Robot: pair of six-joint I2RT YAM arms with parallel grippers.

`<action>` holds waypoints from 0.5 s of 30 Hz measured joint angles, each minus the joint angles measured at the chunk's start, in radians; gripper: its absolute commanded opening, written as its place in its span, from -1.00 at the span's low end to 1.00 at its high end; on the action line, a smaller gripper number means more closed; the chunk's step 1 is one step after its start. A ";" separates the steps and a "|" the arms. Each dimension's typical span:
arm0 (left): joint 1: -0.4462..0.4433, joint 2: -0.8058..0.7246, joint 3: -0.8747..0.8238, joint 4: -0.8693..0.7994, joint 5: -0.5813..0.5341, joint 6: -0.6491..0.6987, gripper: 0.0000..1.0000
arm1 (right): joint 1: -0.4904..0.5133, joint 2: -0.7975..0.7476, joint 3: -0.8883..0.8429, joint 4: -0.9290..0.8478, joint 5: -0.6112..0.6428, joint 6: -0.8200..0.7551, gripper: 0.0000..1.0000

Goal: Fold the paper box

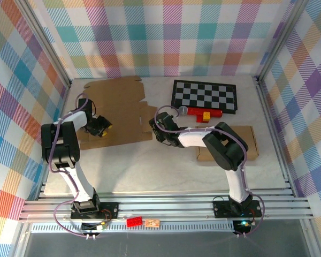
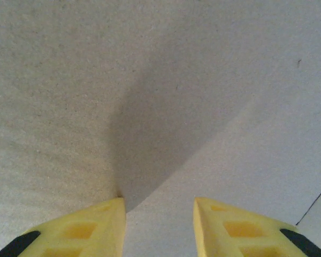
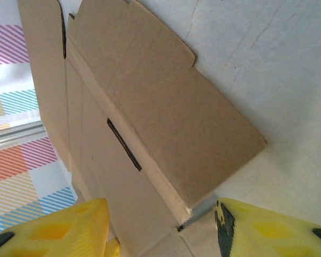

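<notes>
flat brown cardboard box blank [image 1: 117, 107]: light, stiff, bends at creases. you take raised side flap [image 3: 166, 118] by edge. left gripper [image 2: 159, 202], right gripper [image 3: 161, 204]: released, empty.

We see the paper box [image 1: 120, 110] as a brown cardboard blank, unfolded and lying mostly flat on the left-centre of the desk [image 1: 166, 171], toward the back. At its right edge one flap [image 3: 166, 107] stands raised, beside a narrow dark slot [image 3: 124, 144].
</notes>
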 measured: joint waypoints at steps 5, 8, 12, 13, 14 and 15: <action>0.000 0.003 0.000 0.001 0.010 0.014 -0.30 | 0.000 0.023 0.003 0.003 0.018 0.041 0.10; 0.000 0.003 -0.002 0.002 0.011 0.026 -0.31 | 0.000 0.027 0.008 0.008 0.026 0.062 0.10; 0.000 0.003 -0.003 0.002 0.018 0.033 -0.32 | 0.003 0.029 0.008 0.009 0.040 0.085 0.07; 0.000 0.003 -0.003 0.002 0.019 0.034 -0.33 | 0.003 0.029 0.008 0.009 0.043 0.087 0.04; 0.000 0.003 -0.004 0.002 0.021 0.035 -0.33 | 0.003 0.029 0.008 0.010 0.045 0.089 0.02; 0.000 0.003 -0.005 0.002 0.023 0.036 -0.33 | 0.003 0.033 0.010 0.014 0.048 0.089 -0.01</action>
